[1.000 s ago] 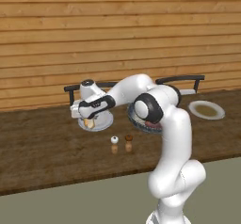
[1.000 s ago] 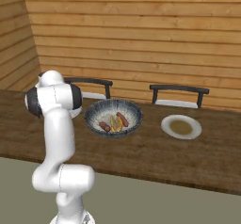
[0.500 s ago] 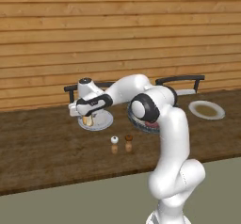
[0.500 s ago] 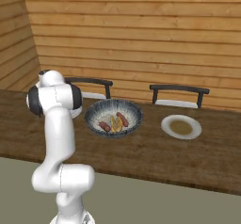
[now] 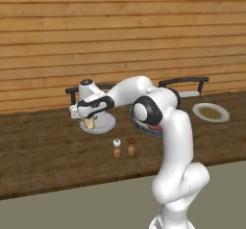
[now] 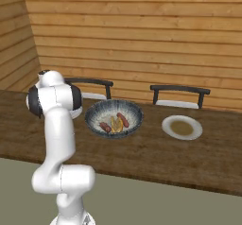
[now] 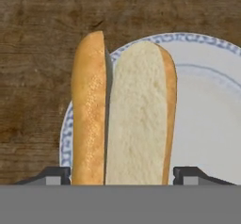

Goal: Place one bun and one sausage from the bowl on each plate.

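My gripper (image 7: 122,173) is open around a split bun (image 7: 122,110), its tips just clear of the bun's two long sides. The bun (image 5: 89,123) rests on the left plate (image 5: 103,125), at the plate's left rim (image 7: 207,100). The gripper (image 5: 88,120) points down at the end of the outstretched arm. The bowl (image 6: 94,110) stands mid-counter with two sausages (image 6: 123,120) and another bun (image 6: 115,124) inside. In the left base view the arm covers most of the bowl (image 5: 144,129). The second plate (image 6: 166,125) lies to the bowl's right.
Two small shakers (image 5: 116,147) (image 5: 131,146) stand on the dark wooden counter in front of the left plate. Chair backs (image 6: 179,89) (image 5: 185,82) rise behind the counter's far edge, with a plank wall beyond.
The arm has moved the bun a little to the left and back on the left plate. The bowl, the plates and the shakers have not moved.
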Robot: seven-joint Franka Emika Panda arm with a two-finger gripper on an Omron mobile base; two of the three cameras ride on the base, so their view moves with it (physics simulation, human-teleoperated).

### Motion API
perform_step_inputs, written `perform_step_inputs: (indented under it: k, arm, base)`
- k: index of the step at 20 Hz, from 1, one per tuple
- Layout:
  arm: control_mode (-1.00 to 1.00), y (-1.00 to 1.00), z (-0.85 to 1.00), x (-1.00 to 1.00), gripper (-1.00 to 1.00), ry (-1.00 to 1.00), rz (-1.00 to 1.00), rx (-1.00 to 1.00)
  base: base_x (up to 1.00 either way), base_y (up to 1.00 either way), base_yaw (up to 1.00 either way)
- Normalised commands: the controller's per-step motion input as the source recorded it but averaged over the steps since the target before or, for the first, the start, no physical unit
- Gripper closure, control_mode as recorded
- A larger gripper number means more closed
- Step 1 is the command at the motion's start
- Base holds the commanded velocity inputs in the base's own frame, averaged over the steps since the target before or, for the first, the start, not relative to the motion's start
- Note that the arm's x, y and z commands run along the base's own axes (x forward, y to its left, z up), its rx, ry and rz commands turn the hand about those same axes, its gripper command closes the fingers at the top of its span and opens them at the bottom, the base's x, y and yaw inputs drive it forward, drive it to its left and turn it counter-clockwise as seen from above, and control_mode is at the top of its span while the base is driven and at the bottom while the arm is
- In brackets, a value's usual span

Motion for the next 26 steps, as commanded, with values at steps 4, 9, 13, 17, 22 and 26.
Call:
perform_step_inputs:
  k: [4, 9, 13, 17, 22, 26]
  arm:
    - [-1.00, 0.00, 0.00, 0.00, -1.00, 0.00, 0.00, 0.00]
    - [-1.00, -0.16, 0.01, 0.00, -1.00, 0.00, 0.00, 0.00]
    - [-1.00, -0.43, 0.49, -0.19, -1.00, 0.02, 0.00, 0.00]
    - [-1.00, -0.68, 0.44, -0.28, -1.00, 0.02, 0.00, 0.00]
    - [-1.00, -0.86, 0.22, -0.48, -1.00, 0.06, 0.00, 0.00]
    - [-1.00, -0.99, 0.08, -0.43, -1.00, 0.04, 0.05, 0.00]
  base:
    - [0.00, 0.00, 0.00]
    - [0.00, 0.00, 0.00]
    - [0.00, 0.00, 0.00]
    - [0.00, 0.00, 0.00]
    - [0.00, 0.00, 0.00]
    - [0.00, 0.00, 0.00]
